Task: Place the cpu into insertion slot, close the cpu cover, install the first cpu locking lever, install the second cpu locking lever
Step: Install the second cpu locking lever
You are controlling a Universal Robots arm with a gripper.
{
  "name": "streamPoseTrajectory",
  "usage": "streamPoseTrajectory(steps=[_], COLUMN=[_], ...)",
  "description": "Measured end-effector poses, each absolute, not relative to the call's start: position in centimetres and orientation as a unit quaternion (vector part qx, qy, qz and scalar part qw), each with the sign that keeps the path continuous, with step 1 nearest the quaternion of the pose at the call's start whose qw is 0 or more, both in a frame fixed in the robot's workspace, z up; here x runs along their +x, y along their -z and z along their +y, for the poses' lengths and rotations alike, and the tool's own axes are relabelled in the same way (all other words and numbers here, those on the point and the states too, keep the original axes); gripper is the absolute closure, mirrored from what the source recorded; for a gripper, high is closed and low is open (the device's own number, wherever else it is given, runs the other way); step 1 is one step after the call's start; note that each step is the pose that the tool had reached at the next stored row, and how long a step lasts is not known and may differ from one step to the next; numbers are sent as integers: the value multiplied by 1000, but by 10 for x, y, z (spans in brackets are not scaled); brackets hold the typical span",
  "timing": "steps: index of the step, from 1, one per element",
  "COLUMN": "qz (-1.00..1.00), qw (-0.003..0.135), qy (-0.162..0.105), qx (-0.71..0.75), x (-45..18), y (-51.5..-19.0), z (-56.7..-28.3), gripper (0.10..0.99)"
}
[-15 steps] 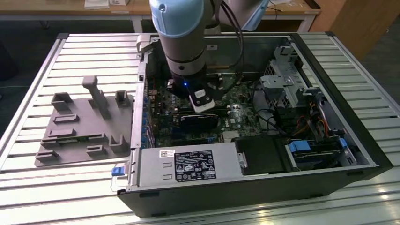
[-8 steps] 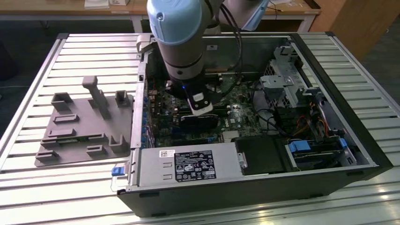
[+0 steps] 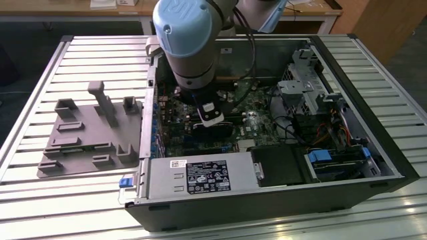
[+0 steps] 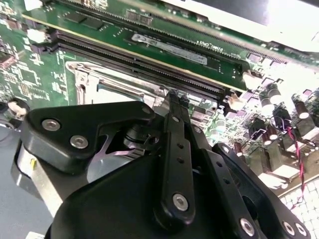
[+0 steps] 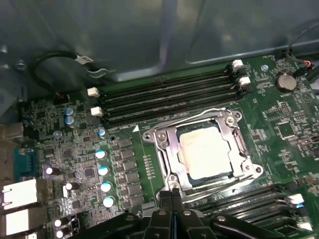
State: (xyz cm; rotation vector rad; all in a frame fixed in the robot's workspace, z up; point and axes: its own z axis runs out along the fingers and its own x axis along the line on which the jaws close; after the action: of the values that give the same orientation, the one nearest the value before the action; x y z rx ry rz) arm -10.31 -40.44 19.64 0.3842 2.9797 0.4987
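Note:
In the first wrist view the cpu [image 5: 204, 149] lies silver-grey side up in the insertion slot [image 5: 242, 147] on the green motherboard. The silvery cpu cover [image 5: 167, 154] lies flat around it. One wire locking lever [image 5: 189, 118] runs along the socket's side by the memory slots, a second lever [image 5: 224, 186] along the opposite side. My gripper [image 5: 172, 195] is shut, its black fingertips [image 4: 174, 99] pressed together right at the socket's edge near the second lever's end. I see nothing between them. In the exterior view the gripper [image 3: 213, 125] reaches down into the computer case.
Long black memory slots [image 5: 169, 97] flank the socket, with capacitors [image 5: 102, 172] beside it. The open case [image 3: 373, 165] holds a power supply [image 3: 200, 177] and a drive cage [image 3: 303, 90]. A grey fixture plate [image 3: 87, 135] lies on the slatted table at the exterior view's left.

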Motion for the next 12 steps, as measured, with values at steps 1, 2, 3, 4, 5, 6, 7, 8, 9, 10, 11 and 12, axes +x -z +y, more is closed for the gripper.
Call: streamPoseTrajectory(steps=[1,2,3,4,5,6,7,8,9,10,11,12], qz=[977,976,976,976,976,976,976,976,976,976,976,976], qw=[48,47,47,47,46,46,46,46,46,46,46,46], qy=[-167,-170,-172,-174,-175,-175,-175,-175,-175,-175,-175,-175], qx=[126,125,125,125,125,125,125,125,125,125,125,125], x=[-103,-103,-103,-103,-103,-103,-103,-103,-103,-103,-103,-103], y=[-196,-196,-195,-194,-194,-194,-194,-194,-194,-194,-194,-194], z=[-404,-404,-404,-404,-404,-404,-404,-404,-404,-404,-404,-404], gripper=[984,984,984,984,984,984,984,984,984,984,984,984])
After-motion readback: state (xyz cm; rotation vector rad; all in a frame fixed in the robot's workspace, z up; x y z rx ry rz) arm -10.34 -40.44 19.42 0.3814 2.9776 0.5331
